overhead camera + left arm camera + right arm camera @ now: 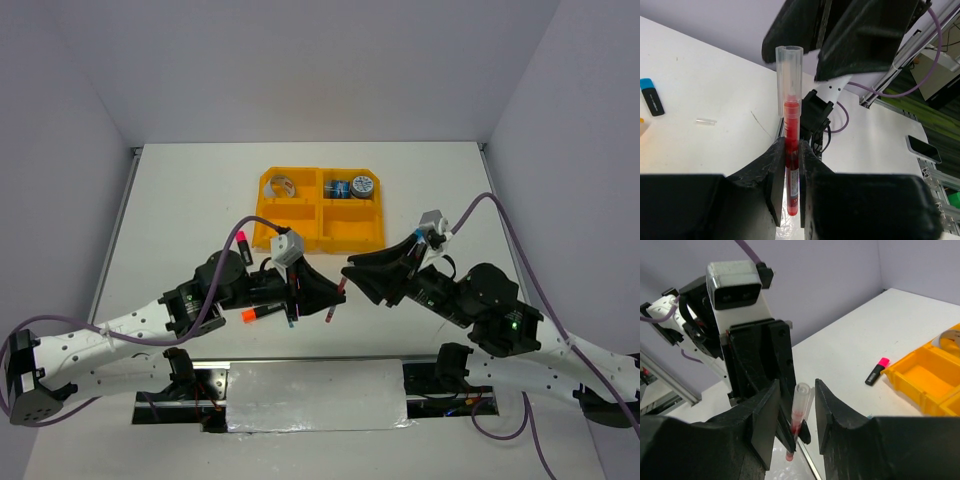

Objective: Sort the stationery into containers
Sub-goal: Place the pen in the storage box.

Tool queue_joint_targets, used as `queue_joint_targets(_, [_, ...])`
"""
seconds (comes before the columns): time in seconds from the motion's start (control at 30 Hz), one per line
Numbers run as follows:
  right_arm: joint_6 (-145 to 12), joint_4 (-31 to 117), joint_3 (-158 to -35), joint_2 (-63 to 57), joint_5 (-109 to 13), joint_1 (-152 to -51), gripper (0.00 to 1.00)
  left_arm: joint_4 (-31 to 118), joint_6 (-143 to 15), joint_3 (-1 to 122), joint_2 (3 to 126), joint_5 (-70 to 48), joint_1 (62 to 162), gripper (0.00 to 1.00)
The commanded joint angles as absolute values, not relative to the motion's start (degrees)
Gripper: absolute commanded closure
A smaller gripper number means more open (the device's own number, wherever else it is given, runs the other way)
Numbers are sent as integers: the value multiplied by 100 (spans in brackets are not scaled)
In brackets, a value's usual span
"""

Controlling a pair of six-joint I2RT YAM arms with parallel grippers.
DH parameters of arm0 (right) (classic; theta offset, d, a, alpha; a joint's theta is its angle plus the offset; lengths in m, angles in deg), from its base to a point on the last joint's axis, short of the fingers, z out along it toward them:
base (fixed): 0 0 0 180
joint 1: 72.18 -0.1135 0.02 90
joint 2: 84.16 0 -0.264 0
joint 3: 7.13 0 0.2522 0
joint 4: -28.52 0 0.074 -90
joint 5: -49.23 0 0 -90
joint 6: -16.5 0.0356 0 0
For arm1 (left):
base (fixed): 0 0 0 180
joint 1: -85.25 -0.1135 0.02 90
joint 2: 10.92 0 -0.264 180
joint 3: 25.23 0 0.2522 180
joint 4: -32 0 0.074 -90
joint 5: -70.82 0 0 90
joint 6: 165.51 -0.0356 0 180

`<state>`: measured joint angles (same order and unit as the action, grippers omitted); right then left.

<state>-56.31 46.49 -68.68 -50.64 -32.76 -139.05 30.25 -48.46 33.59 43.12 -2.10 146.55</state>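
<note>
Now the left pincer squeezes the red pen and holds it above the tabletop. The right pincer is open, one finger each side of the pen's clear cap.

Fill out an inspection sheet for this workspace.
Surface: white table, no spills seen.
Job's things: orange plastic four-compartment tray holds a silvery ring and two blue-grey tape rolls in its far compartments; pink-capped black marker, orange-capped black marker and blue-capped black marker lie outside it.
Clutter: small clear tube piece on the table.
End effectors: left end effector shut on a thin red pen with clear cap; right end effector open, fingers either side of that cap.
Cables: purple cables arch over both arms.
Surroundings: grey walls; phone beside the rig.
</note>
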Motion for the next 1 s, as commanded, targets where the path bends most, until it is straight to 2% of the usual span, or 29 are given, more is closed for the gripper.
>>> queue_joint_targets(0.0, [-5549,4483,-6748,-5111,-3488,-13933,59,2862,-5020,3739,4243,-344,14677,100])
queue_joint_targets(0.2, [-5522,4492,-6721,-5059,-3515,-13933,58,2836,-5020,3854,4296,-292,14677,100])
queue_joint_targets(0.27, [-5513,4448,-6712,-5050,-3480,-13933,65,2809,-5011,3854,4305,-265,14677,100])
queue_joint_targets(0.33, [-5505,4404,-6686,-5076,-3480,-13942,80,2792,-4994,3828,4322,-239,14686,100])
queue_joint_targets(0.47, [-5522,4369,-6721,-5102,-3480,-13933,85,2774,-4985,3766,4340,-213,14677,100])
queue_joint_targets(0.57, [-5522,4369,-6756,-5094,-3471,-13942,93,2748,-4985,3705,4349,-204,14677,100])
queue_joint_targets(0.97, [-5540,4386,-6906,-5146,-3313,-13942,94,2765,-5002,3555,4340,-204,14677,100])
